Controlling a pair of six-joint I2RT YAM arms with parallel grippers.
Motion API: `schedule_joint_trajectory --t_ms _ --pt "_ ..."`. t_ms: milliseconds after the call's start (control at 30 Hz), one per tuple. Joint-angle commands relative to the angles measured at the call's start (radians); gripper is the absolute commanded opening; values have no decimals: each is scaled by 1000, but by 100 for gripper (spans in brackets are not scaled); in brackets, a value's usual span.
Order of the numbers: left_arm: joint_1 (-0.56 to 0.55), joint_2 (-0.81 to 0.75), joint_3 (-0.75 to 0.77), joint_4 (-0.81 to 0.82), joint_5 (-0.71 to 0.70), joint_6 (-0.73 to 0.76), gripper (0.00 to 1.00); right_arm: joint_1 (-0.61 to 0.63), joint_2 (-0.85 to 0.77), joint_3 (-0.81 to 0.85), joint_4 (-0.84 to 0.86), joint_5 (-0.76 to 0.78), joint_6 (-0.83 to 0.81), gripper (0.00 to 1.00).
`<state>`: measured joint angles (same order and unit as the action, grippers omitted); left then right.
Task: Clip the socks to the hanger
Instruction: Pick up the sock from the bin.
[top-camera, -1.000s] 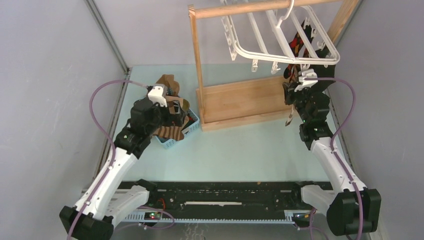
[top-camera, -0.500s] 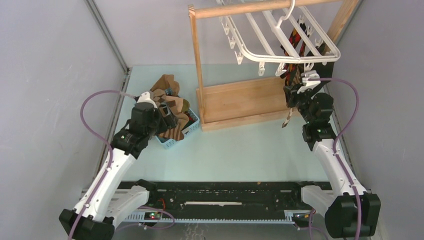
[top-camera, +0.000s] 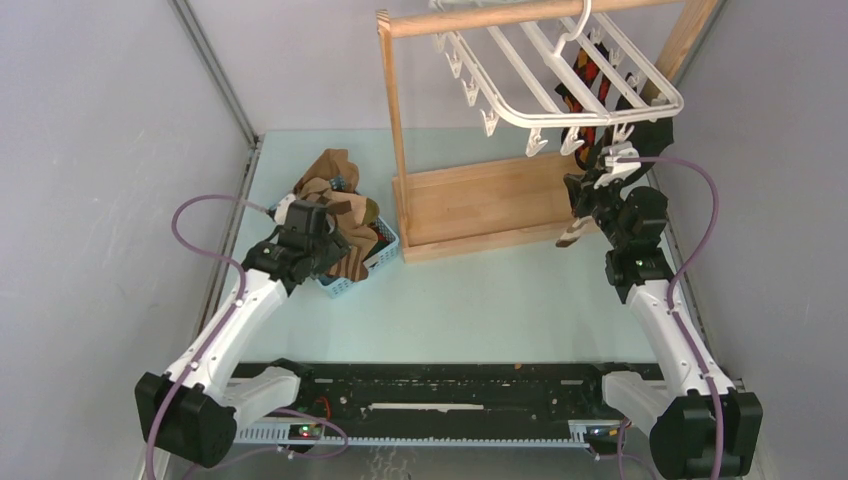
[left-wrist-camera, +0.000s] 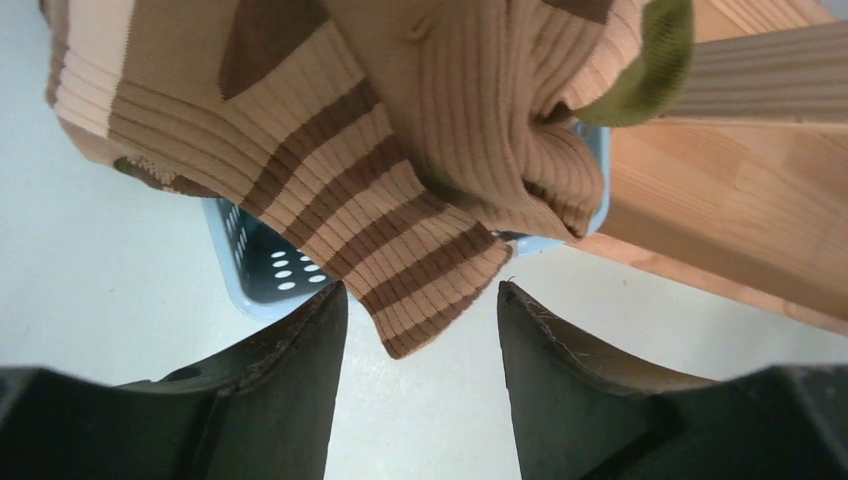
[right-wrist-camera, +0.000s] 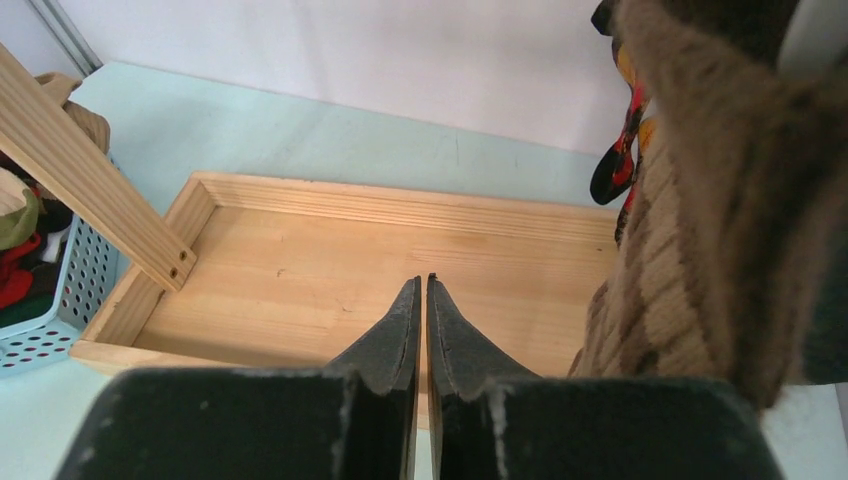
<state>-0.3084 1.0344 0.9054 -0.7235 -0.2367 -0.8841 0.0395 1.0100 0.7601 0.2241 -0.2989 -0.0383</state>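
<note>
Half-hiding basket, striped sock hangs before parted left end effector; right end effector closed, empty.

A wooden stand sits at the back of the pale green worktop. Its base is a shallow tray with a raised rim, a post rises from the left side, and a round rail runs across the top to a second post at the far right. A small blue basket with rows of holes in its sides lies on the worktop just beside the base's left front corner; whether the two touch cannot be told. Plain grey walls close in the worktop on the left, back and right.
</note>
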Motion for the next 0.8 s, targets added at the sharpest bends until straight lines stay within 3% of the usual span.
schedule_joint_trajectory --t_ms 0,400,767 --pt "7 26 35 -26 -70 -67 62 -2 -22 7 5 -6 11 11" --pt "18 99 48 -13 -98 -80 64 -1 -21 7 -9 -12 25 10" --pt "65 55 98 9 -133 -67 73 -2 -15 5 -12 -17 26 10"
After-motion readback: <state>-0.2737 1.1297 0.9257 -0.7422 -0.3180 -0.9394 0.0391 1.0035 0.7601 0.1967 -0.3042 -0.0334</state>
